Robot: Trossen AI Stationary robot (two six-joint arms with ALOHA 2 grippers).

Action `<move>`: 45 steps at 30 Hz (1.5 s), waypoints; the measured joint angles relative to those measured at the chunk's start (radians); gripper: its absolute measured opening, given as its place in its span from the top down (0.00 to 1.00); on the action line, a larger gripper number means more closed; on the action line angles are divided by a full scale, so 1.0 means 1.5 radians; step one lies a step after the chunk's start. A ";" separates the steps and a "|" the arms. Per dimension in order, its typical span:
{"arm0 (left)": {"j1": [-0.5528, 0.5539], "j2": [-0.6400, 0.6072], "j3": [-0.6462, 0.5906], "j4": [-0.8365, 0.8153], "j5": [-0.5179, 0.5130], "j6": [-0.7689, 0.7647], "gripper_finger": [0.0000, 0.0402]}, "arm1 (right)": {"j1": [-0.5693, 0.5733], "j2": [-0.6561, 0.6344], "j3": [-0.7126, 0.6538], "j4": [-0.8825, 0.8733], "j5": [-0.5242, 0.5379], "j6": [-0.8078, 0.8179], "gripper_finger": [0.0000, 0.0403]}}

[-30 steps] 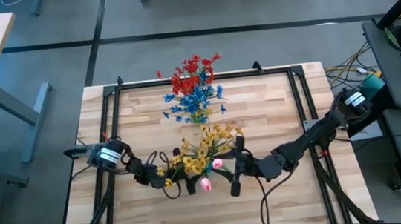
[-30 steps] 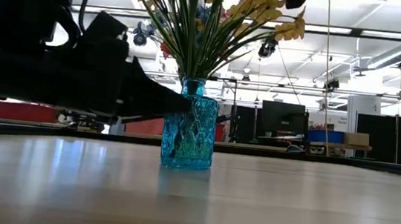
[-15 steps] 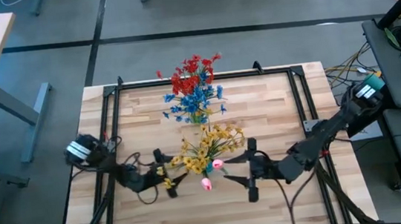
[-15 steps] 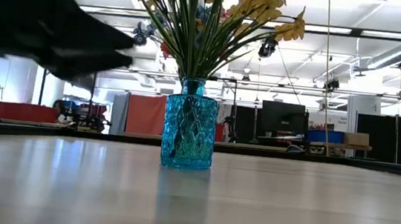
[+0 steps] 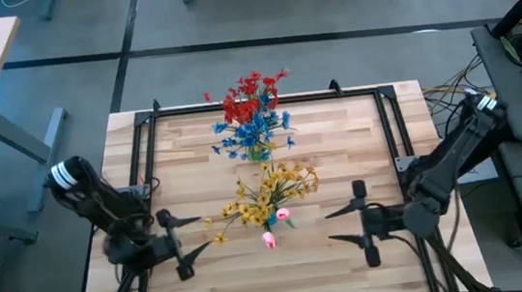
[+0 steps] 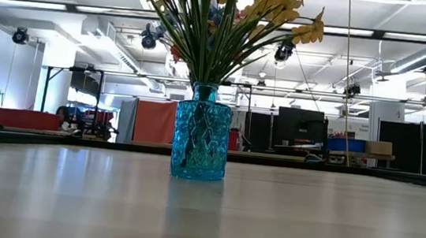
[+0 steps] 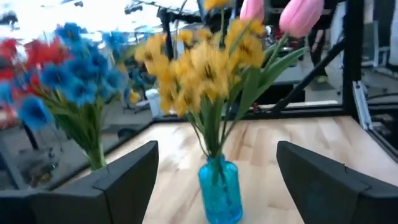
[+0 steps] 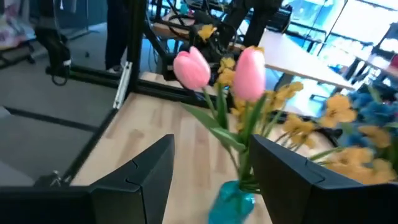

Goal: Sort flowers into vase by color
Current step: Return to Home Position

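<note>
I've backed both off: left fingers (image 5: pixel 191 243) gape wide and right fingers (image 5: pixel 331 227) are part open, both empty. Yellow and pink flowers (image 5: pixel 266 196) stand in the blue vase (image 6: pixel 201 134) between them, so sorting looks done.

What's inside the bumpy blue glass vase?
The bumpy blue glass vase holds yellow blossom sprays and two pink tulip buds on green stems. Its patterned glass hides where the stems end.

Near vase (image 6: pixel 201 134) on table (image 5: pixel 357 136), far vase (image 5: pixel 260 153) behind (flowers (image 5: pixel 267 199) in both), left end effector (image 5: pixel 201 236) and right end effector (image 5: pixel 330 228) flanking.
</note>
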 joint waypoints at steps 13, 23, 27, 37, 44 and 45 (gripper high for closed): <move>-0.042 -0.255 -0.137 -0.016 0.226 -0.023 0.28 | -0.025 -0.117 -0.103 0.010 -0.106 -0.024 0.50; -0.033 -0.320 -0.073 -0.316 0.285 -0.076 0.61 | -0.167 -0.167 -0.182 0.115 -0.368 -0.038 0.50; -0.020 -0.363 -0.026 -0.499 0.295 -0.138 0.83 | -0.194 -0.186 -0.202 0.116 -0.399 -0.025 0.50; 0.090 -0.487 0.092 -1.004 0.479 -0.301 1.00 | -0.205 -0.252 -0.261 0.169 -0.416 -0.058 0.50; 0.214 -0.592 0.052 -1.010 0.664 -0.254 1.00 | -0.290 -0.305 -0.322 0.236 -0.544 -0.064 0.50; 0.228 -0.609 0.040 -1.008 0.669 -0.254 1.00 | -0.305 -0.311 -0.328 0.239 -0.556 -0.060 0.50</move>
